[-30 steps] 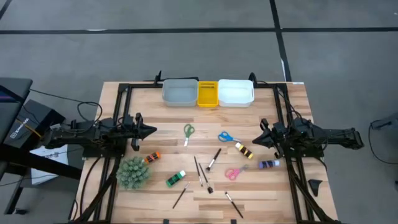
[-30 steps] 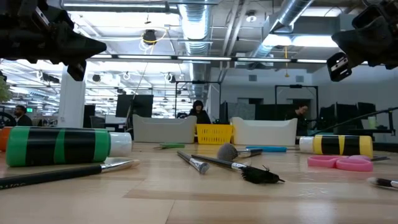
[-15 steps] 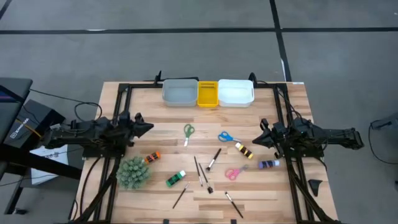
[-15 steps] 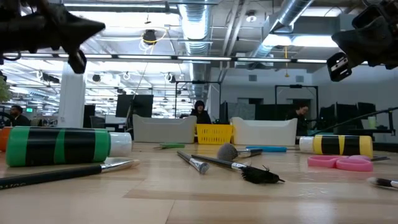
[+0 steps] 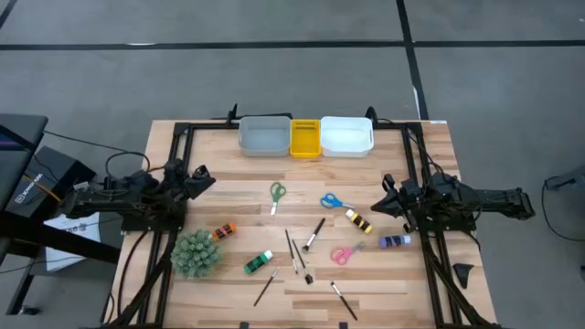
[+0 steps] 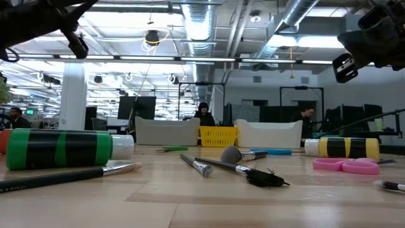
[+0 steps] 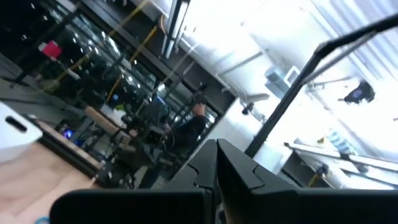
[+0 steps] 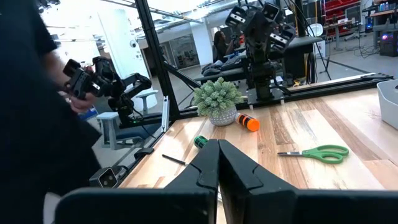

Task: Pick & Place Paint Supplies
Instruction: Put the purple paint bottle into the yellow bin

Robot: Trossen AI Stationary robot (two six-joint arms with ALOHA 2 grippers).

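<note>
supplies scattered on the table, untouched.
left gripper [image 5: 207, 175] and right gripper [image 5: 388, 198] hover at opposite sides, both clenched empty.

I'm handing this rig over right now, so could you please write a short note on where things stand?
Left gripper: shut, empty, raised at the table's left side.
Right gripper: shut, empty, at the right side.
Supplies all loose on the table: green scissors, blue scissors, pink scissors, orange bottle, green bottle, yellow bottle, blue bottle, brushes mid-table.
Done: nothing; the grey tray, yellow tray and white tray hold none.
Left: everything.
</note>
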